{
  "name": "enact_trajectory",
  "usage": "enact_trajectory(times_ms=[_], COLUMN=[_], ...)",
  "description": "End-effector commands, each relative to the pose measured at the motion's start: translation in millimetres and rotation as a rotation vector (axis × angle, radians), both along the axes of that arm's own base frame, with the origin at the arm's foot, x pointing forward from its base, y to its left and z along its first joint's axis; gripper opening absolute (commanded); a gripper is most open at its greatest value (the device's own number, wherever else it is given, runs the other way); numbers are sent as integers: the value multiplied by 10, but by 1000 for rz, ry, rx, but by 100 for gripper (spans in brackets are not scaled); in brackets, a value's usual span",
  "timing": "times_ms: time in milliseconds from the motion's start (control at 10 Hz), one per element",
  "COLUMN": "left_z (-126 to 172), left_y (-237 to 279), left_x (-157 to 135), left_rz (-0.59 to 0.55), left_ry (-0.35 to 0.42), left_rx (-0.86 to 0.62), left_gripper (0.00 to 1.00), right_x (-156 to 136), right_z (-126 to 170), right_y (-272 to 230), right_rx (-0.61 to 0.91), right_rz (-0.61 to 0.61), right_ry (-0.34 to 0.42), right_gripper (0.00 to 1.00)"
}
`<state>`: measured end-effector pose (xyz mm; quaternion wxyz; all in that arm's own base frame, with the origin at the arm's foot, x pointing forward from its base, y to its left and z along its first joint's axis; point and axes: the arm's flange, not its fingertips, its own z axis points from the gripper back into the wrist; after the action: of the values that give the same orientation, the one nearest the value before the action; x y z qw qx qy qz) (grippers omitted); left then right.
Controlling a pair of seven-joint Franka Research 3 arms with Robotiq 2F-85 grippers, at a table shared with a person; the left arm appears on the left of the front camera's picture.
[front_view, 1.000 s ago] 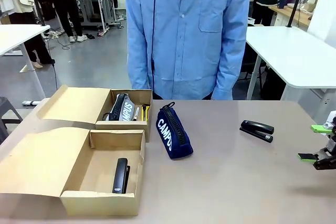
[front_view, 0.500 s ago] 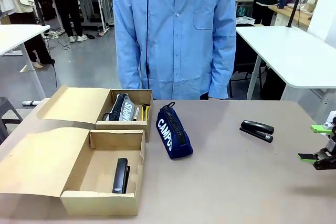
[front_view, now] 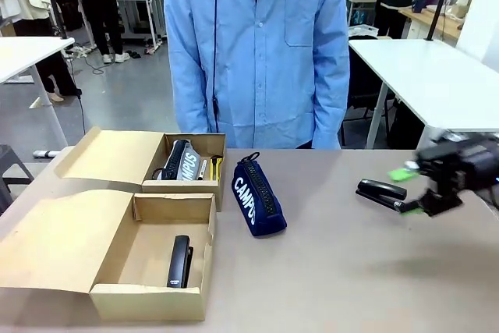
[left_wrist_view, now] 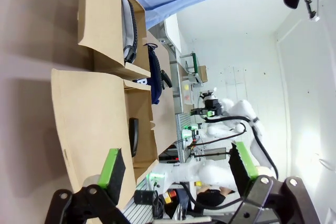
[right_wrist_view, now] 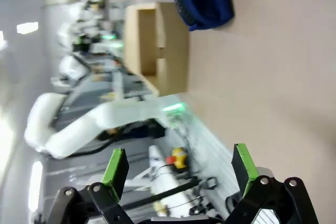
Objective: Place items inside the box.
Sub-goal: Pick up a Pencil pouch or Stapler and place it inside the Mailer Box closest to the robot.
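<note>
The step in hand looks like the pickup of the loose stapler (front_view: 381, 193), which lies on the counter (front_view: 335, 271) towards the robot's right, well apart from both boxes. The right arm (front_view: 464, 165) shows blurred just beside it, and its jaws are spread wide with nothing between them, one green pad (front_view: 404, 173) above the stapler's nearer end and the other below it, so no grip is made yet. The left jaws are also wide apart and empty, seen in the left wrist view hanging off the near box's side. The navy pouch (front_view: 260, 195) stands on the counter just beside the far box (front_view: 183, 186), not yet packed. That far box already holds a grey pouch (front_view: 182, 160) and a yellow knife (front_view: 216, 166), while the near box (front_view: 148, 302) holds a second stapler (front_view: 180, 260) lying flat on its floor. A person (front_view: 257, 52) stands at the far edge, no hand near the things. The task seems about half done. Next, the right jaws need to settle squarely across the loose stapler's narrow body and close, then lift and carry it across the counter, past the navy pouch, to one of the open boxes; the smooth, low stapler could slip or swing if it is caught only at its tip
</note>
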<state>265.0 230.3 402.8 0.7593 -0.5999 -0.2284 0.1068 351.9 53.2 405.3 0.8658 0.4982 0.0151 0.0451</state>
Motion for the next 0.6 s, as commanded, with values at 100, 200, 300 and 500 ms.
enact_trajectory(times_ms=[100, 200, 300, 500], left_z=[6, 6, 6, 6], left_y=[-7, -7, -7, -7], left_x=[-17, -17, -17, -17], left_rz=[-6, -6, -6, -6], left_ry=[-20, -20, -20, -20], left_rx=[-4, -4, -4, -4], left_gripper=[100, 100, 100, 100], right_x=[-285, -484, -640, -653], right_z=[413, 425, 424, 490], right_y=[1369, 1640, 1711, 1825], right_rx=[-465, -722, -865, -581], right_rz=[54, 136, 236, 181], right_ry=[-179, -304, -387, -272], right_gripper=[100, 100, 100, 100])
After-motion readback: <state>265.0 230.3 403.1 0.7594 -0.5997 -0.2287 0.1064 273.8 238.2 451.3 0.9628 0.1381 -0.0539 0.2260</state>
